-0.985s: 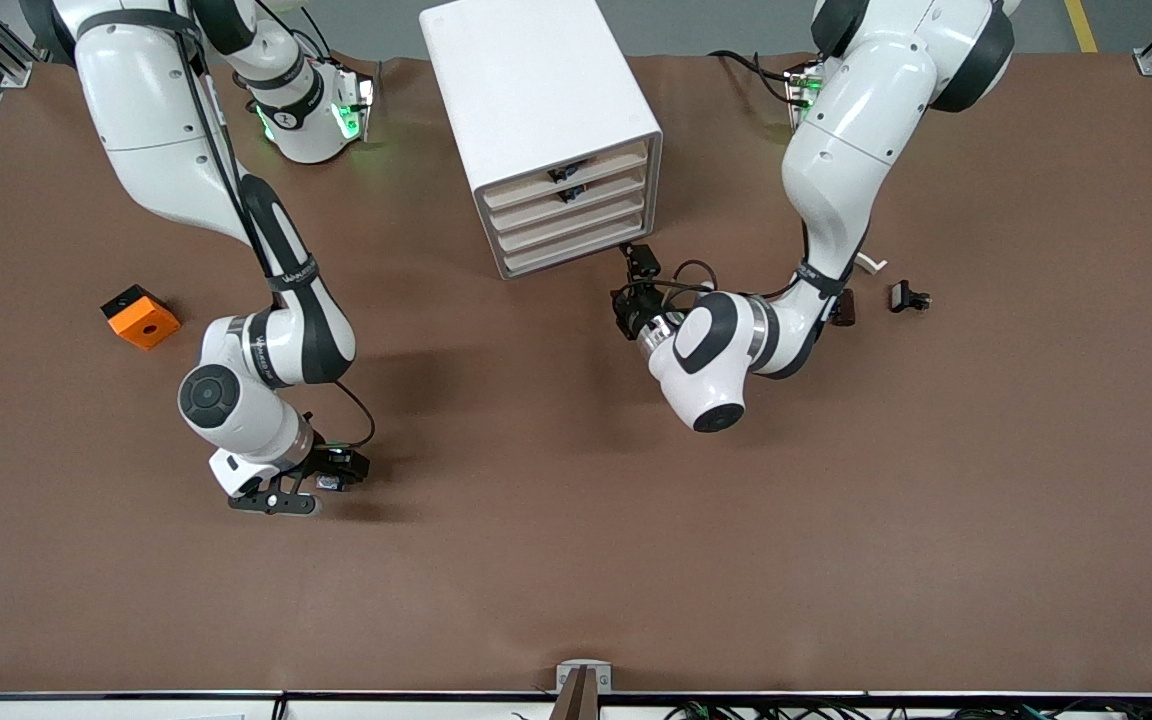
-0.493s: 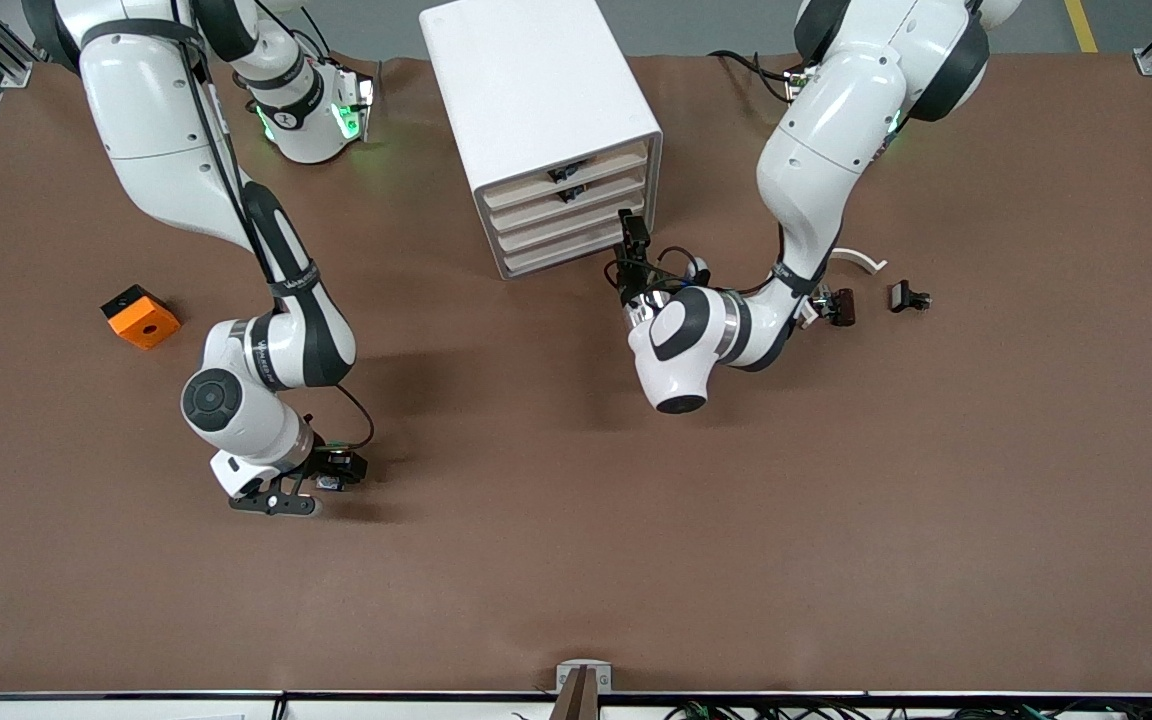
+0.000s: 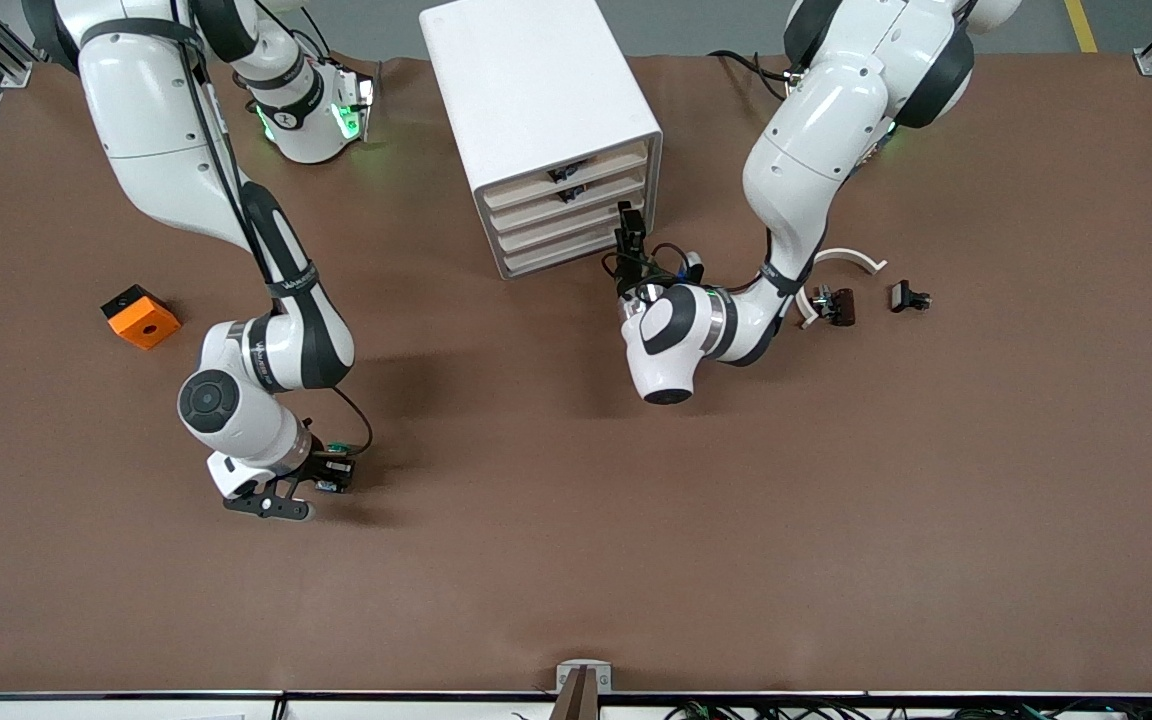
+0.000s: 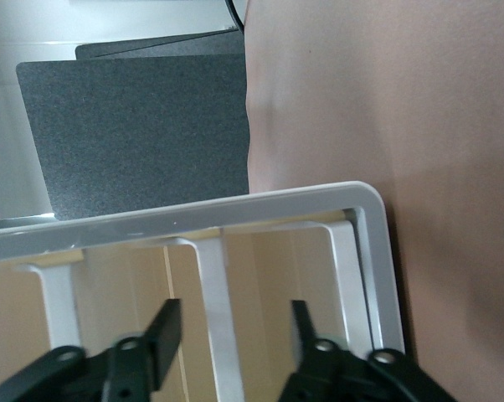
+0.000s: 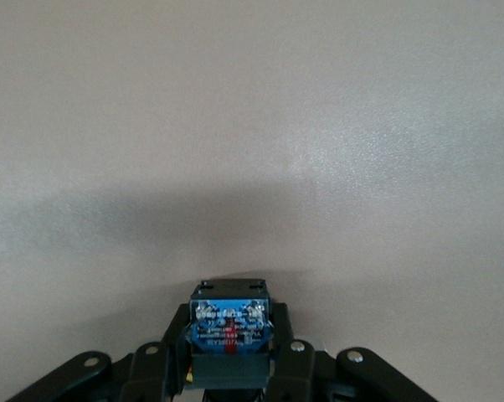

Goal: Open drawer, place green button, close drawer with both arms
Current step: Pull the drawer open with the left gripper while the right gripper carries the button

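While the right gripper (image 5: 228,368) pinches the button (image 5: 230,331) low over the table (image 3: 836,520), the left gripper (image 4: 231,335) meets the cabinet (image 3: 536,90).

Its fingers (image 4: 164,331) stand partly apart, straddling a white divider at the drawer (image 3: 561,231) fronts, gripping nothing visible. All four drawers look shut. An orange block (image 3: 140,316) lies toward the right arm's end; small dark parts (image 3: 833,304) lie toward the left arm's end.

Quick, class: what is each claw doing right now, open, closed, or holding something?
Left claw: open, at the cabinet front, fingers astride a white bar.
Right claw: closed on the button, low over the table.
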`<state>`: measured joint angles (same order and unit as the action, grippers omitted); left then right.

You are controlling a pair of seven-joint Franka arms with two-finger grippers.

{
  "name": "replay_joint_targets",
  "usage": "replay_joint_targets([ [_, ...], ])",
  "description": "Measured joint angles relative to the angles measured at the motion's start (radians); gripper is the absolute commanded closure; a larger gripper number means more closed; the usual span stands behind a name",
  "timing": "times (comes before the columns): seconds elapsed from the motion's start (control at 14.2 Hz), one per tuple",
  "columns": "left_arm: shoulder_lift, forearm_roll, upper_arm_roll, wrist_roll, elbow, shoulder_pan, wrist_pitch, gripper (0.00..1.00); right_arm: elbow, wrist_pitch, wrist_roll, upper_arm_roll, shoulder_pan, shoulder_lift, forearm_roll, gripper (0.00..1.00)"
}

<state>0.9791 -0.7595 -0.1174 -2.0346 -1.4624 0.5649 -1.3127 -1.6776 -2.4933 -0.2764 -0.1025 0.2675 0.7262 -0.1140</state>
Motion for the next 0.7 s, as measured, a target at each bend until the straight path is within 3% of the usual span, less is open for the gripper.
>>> replay_joint_targets([
  [0.35,0.015,-0.018,-0.014,0.0,-0.001,0.022,0.037,0.94,0.071,0.138,-0.157,0.006,0.028,-0.012,0.0,1.0],
  [0.7,0.02,-0.02,-0.016,-0.008,-0.001,0.027,0.039,0.97,0.096,0.274,-0.358,0.007,0.105,-0.091,0.0,1.0],
])
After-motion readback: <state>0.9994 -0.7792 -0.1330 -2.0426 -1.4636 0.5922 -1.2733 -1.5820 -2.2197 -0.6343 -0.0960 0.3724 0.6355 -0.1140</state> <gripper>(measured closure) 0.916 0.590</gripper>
